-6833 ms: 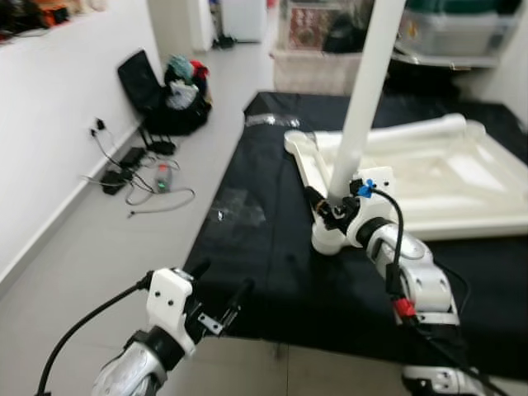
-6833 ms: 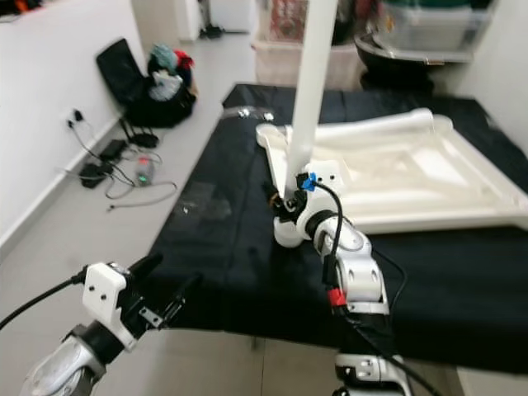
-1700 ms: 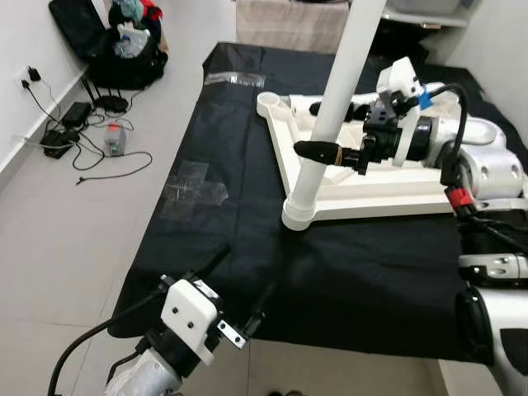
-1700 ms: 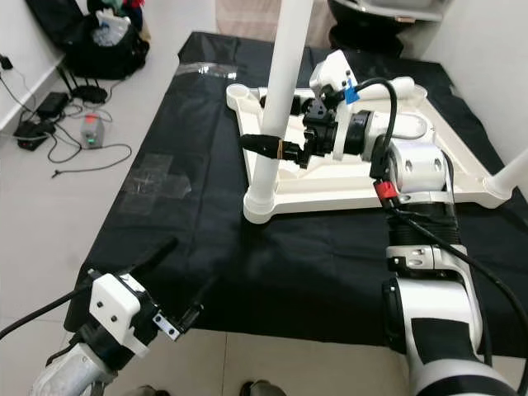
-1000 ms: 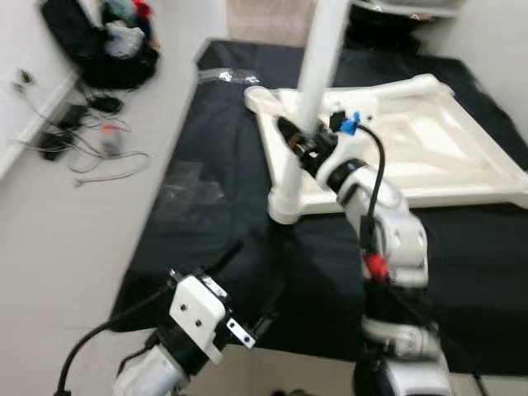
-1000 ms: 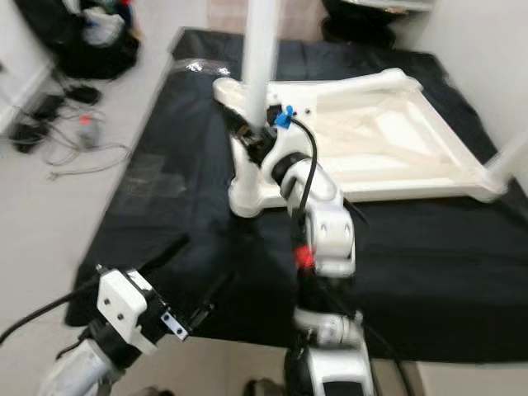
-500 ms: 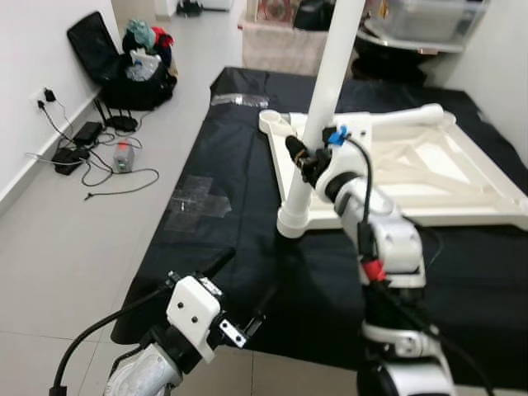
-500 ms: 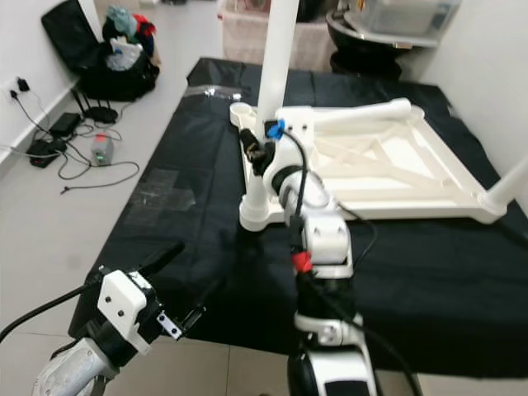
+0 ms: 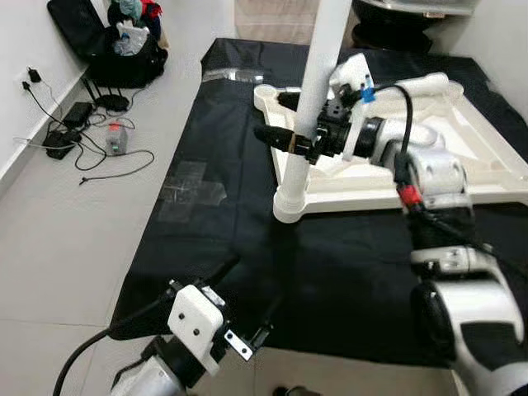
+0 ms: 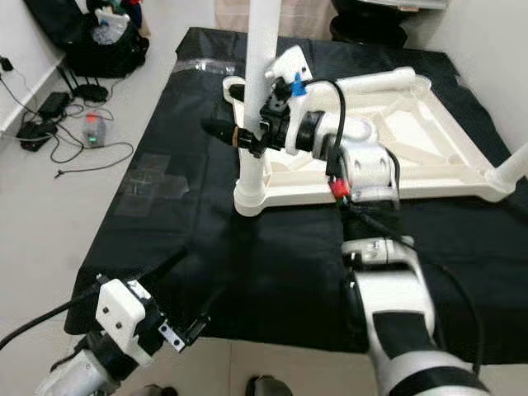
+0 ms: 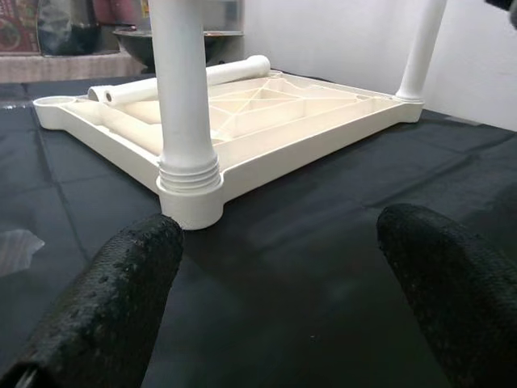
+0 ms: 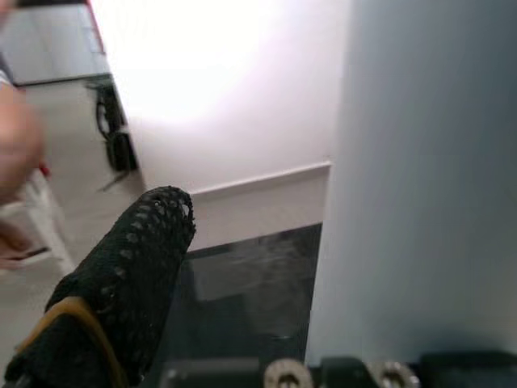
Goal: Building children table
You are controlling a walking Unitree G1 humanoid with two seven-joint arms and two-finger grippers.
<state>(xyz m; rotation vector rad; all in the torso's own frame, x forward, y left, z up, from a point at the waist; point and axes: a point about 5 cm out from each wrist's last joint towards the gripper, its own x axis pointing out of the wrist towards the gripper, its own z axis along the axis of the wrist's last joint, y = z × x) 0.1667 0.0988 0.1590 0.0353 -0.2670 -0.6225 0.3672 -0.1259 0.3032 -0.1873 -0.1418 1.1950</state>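
The white table top (image 9: pixel 388 186) lies upside down on a black cloth (image 9: pixel 223 223). One white leg (image 9: pixel 318 49) stands upright in its near left corner socket (image 9: pixel 289 202). My right gripper (image 9: pixel 271 115) reaches in from the right at mid-height, with one finger in front of the leg and one behind it. In the right wrist view a gap shows between the black finger (image 12: pixel 121 283) and the leg (image 12: pixel 420 178), so the gripper is open. A loose leg (image 9: pixel 425 82) lies on the top, and another leg (image 10: pixel 511 169) stands at the right corner. My left gripper (image 9: pixel 247 289) hangs open over the cloth's near edge.
Left of the cloth on the tiled floor are cables and chargers (image 9: pixel 82 132). A black bag with clothes (image 9: pixel 115 49) sits by the wall. A clear plastic sheet (image 9: pixel 191 186) lies on the cloth, and boxes and a tub stand beyond the far end.
The view has shifted. My right arm has risen from low near the leg's base to higher up the leg, and its fingers now point left across the leg. The left gripper is unchanged.
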